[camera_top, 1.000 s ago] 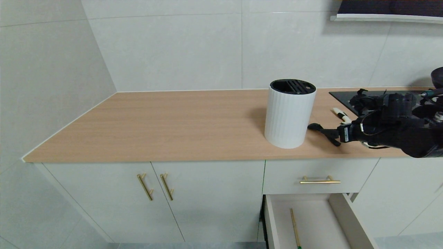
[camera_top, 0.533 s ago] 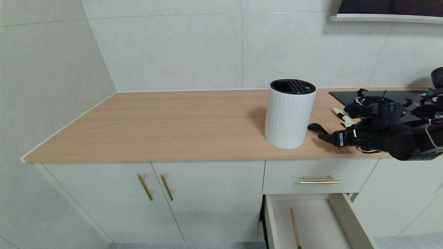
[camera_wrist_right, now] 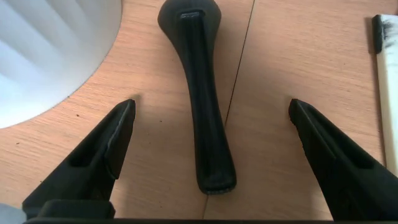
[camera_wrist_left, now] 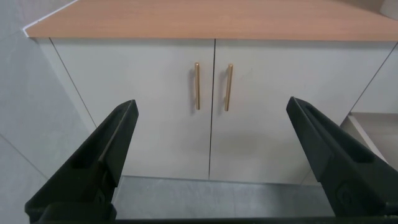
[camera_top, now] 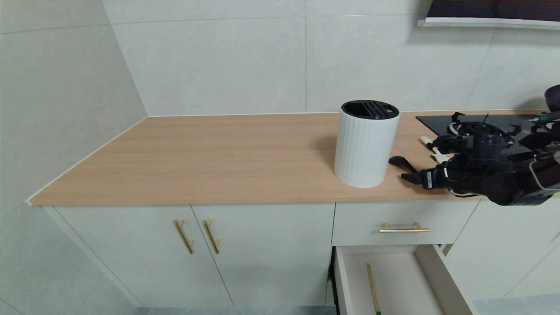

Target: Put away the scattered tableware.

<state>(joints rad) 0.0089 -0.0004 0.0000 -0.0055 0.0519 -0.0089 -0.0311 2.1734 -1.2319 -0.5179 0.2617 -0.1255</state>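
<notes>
Closest to you, below the counter's front edge, the lower drawer [camera_top: 442,280] stands pulled out. A single chopstick [camera_top: 372,288] with a green tip lies lengthwise on its floor, near the left wall. The shallow drawer above it [camera_top: 404,221] is closed.

Your left gripper [camera_wrist_left: 211,118] hangs low in front of the double cupboard doors [camera_wrist_left: 149,93]. Its fingers are spread wide with nothing between them.

Up on the wooden counter [camera_top: 218,162], your right gripper [camera_top: 411,177] sits low near the front edge, just right of the white ribbed holder [camera_top: 365,151]. Its fingers are spread wide and grip nothing. In the right wrist view they stand either side of the black utensil [camera_wrist_right: 202,93], which lies flat on the wood between them, apart from both. You cannot tell from these views whether the fingertips [camera_wrist_right: 121,124] touch the counter.

The black utensil [camera_top: 399,161] has its broad rounded end nearest the holder's base and its narrow end towards the gripper. The holder stands upright, with a black slotted top.

A little farther back and to the right, a white-handled utensil [camera_top: 431,146] lies on the counter beside the corner of the black cooktop [camera_top: 431,121]. In the right wrist view it shows at the edge as a pale bar [camera_wrist_right: 387,93], well clear of the gripper's finger.
</notes>
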